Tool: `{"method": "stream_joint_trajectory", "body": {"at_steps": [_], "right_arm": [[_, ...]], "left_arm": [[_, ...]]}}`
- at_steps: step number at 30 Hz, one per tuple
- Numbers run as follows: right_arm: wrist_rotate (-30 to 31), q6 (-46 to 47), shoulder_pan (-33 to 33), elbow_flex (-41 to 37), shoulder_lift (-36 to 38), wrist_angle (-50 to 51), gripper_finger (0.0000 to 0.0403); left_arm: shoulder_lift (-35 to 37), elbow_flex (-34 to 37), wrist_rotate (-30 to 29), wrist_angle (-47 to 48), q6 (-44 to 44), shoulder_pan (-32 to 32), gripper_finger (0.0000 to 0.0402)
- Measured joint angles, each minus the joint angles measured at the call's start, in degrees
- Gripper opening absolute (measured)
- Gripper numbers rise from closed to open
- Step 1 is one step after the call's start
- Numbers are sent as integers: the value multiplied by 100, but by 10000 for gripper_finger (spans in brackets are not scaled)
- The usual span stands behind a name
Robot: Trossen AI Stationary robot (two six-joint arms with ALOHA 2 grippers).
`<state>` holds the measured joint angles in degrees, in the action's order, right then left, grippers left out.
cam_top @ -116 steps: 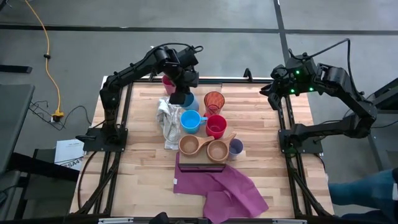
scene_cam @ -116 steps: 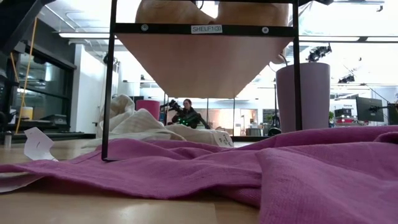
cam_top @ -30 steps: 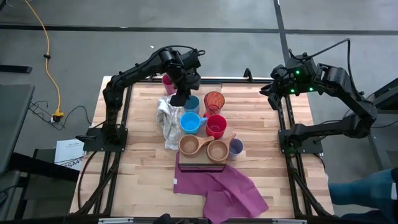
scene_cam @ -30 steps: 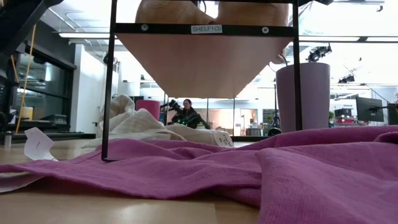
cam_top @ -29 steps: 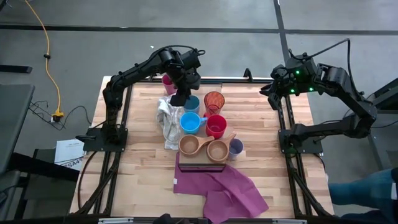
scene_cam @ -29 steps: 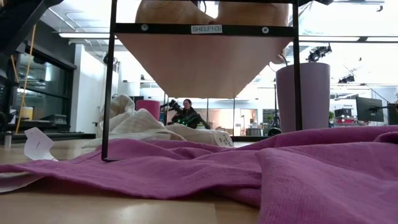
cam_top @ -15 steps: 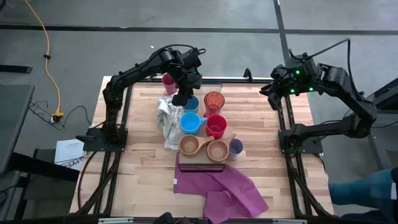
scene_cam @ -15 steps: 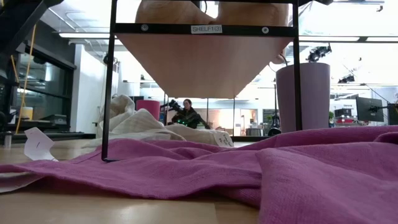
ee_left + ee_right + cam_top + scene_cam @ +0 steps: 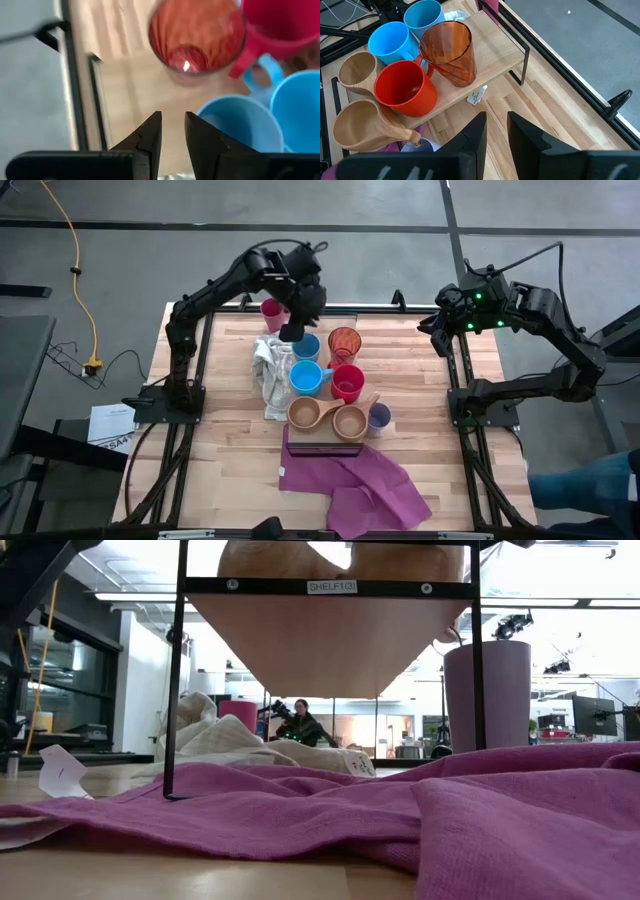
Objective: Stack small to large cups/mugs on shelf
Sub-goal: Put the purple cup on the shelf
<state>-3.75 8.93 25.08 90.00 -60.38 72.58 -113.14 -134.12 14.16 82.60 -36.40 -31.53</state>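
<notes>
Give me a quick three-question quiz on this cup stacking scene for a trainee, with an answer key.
1. True or false: the left gripper is holding a cup.
2. Which cup stands on the light-wood shelf plank nearest its dark-framed end? A) the orange-red translucent tumbler B) the red plastic mug C) a tan wooden handled cup
3. Fill in: the crumpled cloth lying at the near end of the shelf is ___.

Key: 1 false, its fingers are empty above the blue mug; 2 A; 3 purple.
</notes>
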Motion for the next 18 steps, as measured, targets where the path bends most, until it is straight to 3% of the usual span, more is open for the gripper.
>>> {"method": "stream_joint_trajectory", "body": {"at_steps": [7,18], "right_arm": [[30,0,1,0,0,1,68],[53,-3,2,-2,5,258,68]], "left_arm": [[551,13,397,-247,232,-183,74],[1392,15,230,249,205,-442,74]]}}
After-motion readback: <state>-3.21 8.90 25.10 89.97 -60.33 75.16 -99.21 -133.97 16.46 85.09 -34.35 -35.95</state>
